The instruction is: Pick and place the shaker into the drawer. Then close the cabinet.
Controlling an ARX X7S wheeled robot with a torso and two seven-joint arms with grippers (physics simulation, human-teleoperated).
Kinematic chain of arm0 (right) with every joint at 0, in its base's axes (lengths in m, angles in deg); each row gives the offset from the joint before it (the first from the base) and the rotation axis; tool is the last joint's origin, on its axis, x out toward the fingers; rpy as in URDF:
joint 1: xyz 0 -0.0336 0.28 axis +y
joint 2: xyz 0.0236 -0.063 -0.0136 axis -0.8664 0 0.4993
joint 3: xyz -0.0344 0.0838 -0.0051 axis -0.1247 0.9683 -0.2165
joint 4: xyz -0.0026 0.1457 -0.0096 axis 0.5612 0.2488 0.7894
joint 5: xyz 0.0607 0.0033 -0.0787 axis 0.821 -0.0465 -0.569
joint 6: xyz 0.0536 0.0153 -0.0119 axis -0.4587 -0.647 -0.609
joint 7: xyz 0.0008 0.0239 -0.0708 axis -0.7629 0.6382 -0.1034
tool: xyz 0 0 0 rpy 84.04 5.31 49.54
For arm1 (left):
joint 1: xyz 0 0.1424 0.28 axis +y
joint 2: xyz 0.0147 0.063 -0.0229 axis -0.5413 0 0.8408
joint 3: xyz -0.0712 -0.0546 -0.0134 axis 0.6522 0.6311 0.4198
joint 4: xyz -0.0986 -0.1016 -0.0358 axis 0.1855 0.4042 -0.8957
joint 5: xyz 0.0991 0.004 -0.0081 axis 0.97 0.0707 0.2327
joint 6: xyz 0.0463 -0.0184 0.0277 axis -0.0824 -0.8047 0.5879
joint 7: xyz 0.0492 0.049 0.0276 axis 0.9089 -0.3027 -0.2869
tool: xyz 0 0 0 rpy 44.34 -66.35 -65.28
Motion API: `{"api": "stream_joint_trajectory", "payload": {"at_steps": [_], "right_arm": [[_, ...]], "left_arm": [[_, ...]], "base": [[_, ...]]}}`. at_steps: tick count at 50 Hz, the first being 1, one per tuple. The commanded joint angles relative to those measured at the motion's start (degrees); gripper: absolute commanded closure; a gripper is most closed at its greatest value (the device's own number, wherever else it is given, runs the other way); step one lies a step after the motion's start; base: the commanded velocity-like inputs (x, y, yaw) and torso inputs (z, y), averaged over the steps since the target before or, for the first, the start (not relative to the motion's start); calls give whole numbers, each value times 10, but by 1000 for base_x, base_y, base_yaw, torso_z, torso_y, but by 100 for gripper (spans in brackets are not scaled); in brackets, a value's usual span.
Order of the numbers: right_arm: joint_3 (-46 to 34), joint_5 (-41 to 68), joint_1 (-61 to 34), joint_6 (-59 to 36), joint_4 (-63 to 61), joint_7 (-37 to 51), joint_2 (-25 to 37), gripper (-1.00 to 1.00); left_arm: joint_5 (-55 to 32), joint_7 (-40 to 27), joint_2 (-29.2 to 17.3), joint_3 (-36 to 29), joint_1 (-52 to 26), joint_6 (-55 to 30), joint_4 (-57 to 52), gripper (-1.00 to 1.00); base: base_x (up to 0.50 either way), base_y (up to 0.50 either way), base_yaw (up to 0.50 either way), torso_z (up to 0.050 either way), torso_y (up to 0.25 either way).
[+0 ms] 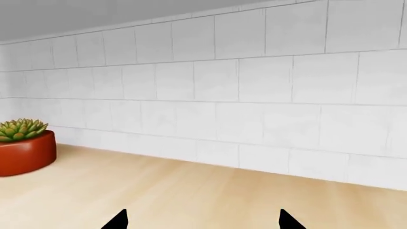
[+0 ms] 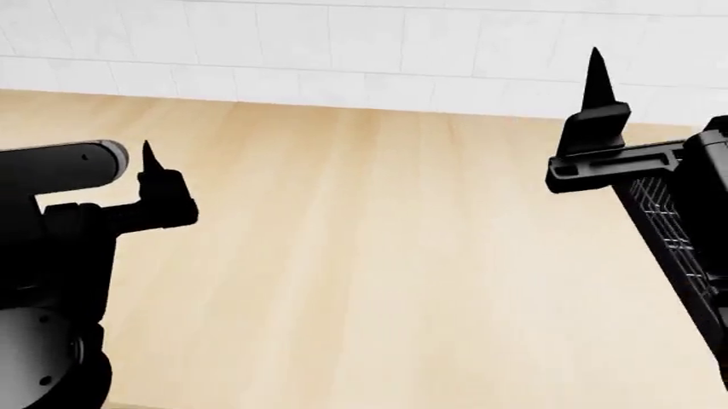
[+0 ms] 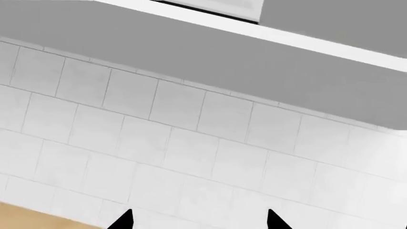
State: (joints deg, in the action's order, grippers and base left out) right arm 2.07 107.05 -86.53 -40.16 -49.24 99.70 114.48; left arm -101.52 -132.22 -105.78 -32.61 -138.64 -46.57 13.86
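Black and bulky at the near edge of the head view, the left arm [image 2: 51, 256] reaches out over the counter [image 2: 376, 256], and its gripper [image 2: 159, 192] shows there as one pointed finger standing up from a blocky mount. Neither the shaker nor the drawer appears in any of the three views, so where they lie cannot be told. Across the counter from it, the right gripper [image 2: 594, 111] is raised higher, a single tapering finger [image 2: 595, 81] rising against the tiled wall [image 2: 341, 51] with a dark latticed rack on the counter beside it. In the left wrist view two black fingertips [image 1: 117, 220] stand well apart with bare wood between them, so the left jaws look wide open and hold nothing. The right wrist view shows the same: two tips [image 3: 124, 220] spread apart with only white tile behind, jaws open and empty. That camera is tilted up at the wall, where a grey underside [image 3: 254, 62] of what may be an upper cabinet or hood crosses above the tiles, though the angle is too steep to say which. Against the wall's foot, on the counter, the left wrist view catches a green succulent [image 1: 21, 129] in a rounded red pot [image 1: 25, 152], well off to the side of the left gripper. Light wood grain runs away from the robot toward the wall.
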Motion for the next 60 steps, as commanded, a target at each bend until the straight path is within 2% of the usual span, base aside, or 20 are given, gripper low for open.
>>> {"api": "stream_joint_trajectory", "payload": {"at_steps": [1, 60], "right_arm": [[0, 28, 18, -2, -23, 27, 3, -100], [-23, 24, 32, 28, -27, 41, 22, -100]], "left_arm": [[3, -7, 2, -10, 12, -8, -10, -100], [15, -7, 11, -7, 38, -9, -9, -100]], "base": [[59, -497, 0, 0, 0], [59, -497, 0, 0, 0]]}}
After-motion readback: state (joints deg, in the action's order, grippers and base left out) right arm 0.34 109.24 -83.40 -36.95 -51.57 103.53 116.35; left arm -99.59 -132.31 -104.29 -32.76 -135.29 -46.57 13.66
